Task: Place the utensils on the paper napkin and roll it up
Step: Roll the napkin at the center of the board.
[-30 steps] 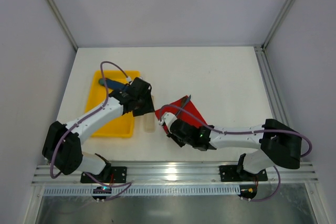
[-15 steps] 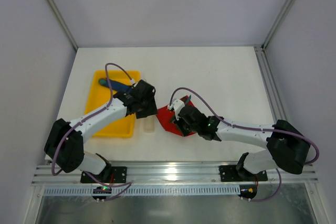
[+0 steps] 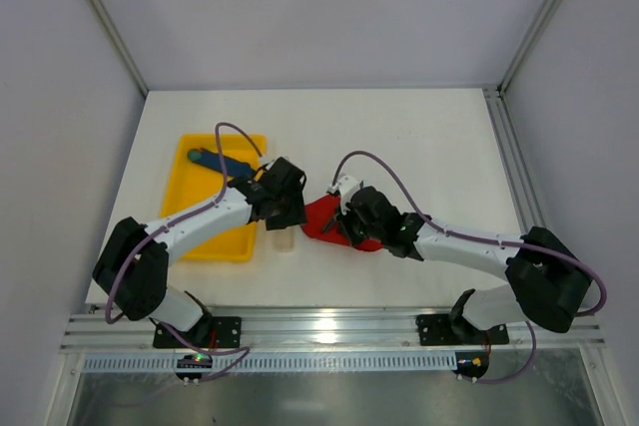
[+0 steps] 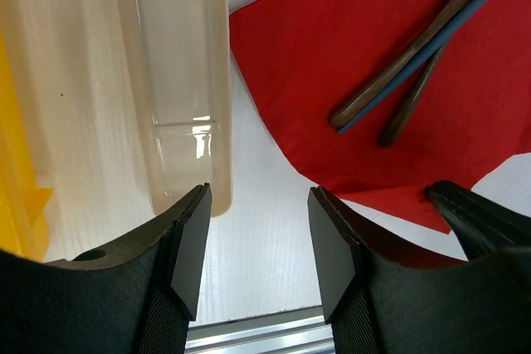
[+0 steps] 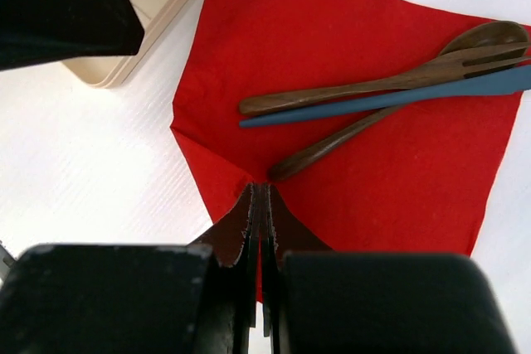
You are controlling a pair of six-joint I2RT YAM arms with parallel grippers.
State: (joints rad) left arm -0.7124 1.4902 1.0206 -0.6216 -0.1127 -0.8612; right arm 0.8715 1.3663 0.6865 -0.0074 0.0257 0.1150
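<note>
pinching napkin point(image 5: 373, 180) edge w/ r fingers point(image 5: 254, 209) closed; utensils point(image 5: 373, 89) on napkin; l fingers point(image 4: 196, 225) spread, holding nothing.

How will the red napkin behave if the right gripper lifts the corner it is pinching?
Likely floppy: the paper napkin creases where the right gripper pinches it. Probably light, so it may slide on the table. The utensils lying loose on it could roll or shift.
</note>
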